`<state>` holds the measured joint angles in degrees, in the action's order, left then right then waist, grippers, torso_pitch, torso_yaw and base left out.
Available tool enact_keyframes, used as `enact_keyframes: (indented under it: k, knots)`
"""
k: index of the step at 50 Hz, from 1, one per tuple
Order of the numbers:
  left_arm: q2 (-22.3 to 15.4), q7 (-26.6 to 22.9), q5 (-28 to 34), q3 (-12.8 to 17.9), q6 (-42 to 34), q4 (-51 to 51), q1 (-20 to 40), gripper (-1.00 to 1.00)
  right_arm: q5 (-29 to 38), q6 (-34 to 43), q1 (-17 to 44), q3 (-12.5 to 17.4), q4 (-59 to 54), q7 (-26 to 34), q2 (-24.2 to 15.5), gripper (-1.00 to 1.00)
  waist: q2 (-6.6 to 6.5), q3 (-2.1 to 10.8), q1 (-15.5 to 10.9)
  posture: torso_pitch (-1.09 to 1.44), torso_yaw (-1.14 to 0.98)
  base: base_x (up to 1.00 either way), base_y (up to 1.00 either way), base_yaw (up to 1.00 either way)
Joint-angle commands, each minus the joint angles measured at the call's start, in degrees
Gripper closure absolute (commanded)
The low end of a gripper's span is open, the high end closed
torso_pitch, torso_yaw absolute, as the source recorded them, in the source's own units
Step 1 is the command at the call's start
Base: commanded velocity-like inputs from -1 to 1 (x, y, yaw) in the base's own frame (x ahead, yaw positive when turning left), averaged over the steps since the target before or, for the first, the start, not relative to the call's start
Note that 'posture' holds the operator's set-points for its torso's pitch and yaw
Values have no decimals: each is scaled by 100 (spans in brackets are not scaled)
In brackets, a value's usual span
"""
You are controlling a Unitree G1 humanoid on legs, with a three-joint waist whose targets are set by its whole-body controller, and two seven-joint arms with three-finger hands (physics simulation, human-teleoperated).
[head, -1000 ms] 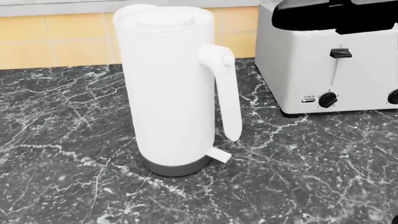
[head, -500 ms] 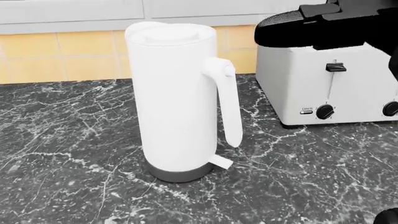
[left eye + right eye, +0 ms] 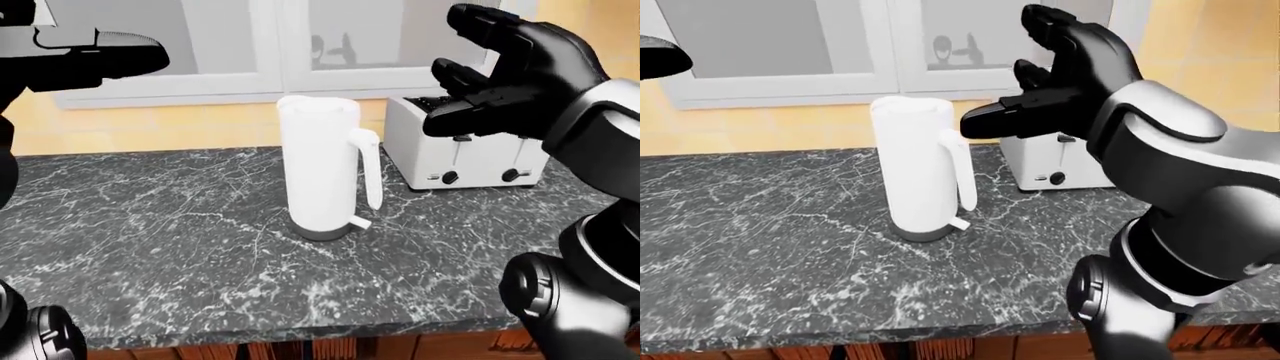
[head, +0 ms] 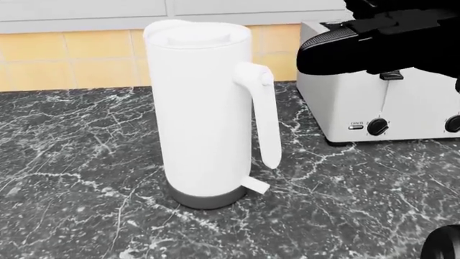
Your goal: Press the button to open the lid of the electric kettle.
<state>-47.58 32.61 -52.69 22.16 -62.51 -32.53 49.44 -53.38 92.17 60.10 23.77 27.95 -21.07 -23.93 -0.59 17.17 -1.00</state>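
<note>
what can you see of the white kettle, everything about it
The tall white cylindrical electric kettle looks like smooth plastic and stands upright on the dark marble counter, on a grey base ring. Its flat round lid is closed. A long handle hangs down its right side in the head view, a small white tab sticks out near the base. Nothing else touches it; the black right hand hovers apart.

A home kitchen is showing here: a dark marbled counter is carrying a white electric kettle and a white toaster, with yellow wall tiles and pale cabinet doors sitting above them.
</note>
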Motion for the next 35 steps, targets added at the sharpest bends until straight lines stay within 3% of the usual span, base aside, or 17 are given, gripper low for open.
enact_keyframes:
  k: [1, 7, 10, 12, 15, 21, 35]
  knots:
    - [-41, -34, 100, 77, 65, -8, 153, -100, -327, 23, 149, 68, -76, -262, -49, -100, -17, 22, -6, -51, 0, 0, 0, 0]
    - [18, -69, 124, 101, -21, -29, 186, -100, -2134, -20, 157, 101, -556, -1492, -107, -100, -11, 40, 2, -51, 0, 0, 0, 0]
    - [40, -87, 133, 114, -43, -28, 197, -100, -3429, -525, 4, -199, -890, -2467, -474, -100, -4, 48, 2, -51, 0, 0, 0, 0]
    - [46, -78, 116, 129, -69, -32, 206, -100, -4471, -1136, -158, -592, -969, -3145, -962, -100, 7, 55, 0, -51, 0, 0, 0, 0]
    - [48, -88, 132, 120, -54, -12, 201, -100, -5401, -1829, -344, -997, -881, -3585, -1551, -100, 33, 55, -3, -51, 0, 0, 0, 0]
    - [87, -120, 176, 127, -45, 22, 182, -100, -5937, -2137, -509, -1309, -766, -3757, -1880, -100, 64, 50, 5, -51, 0, 0, 0, 0]
    - [78, -67, 101, 136, -78, 4, 193, -100, -5962, -2041, -904, -1547, -648, -3681, -1964, -100, 108, 47, 13, -51, 0, 0, 0, 0]
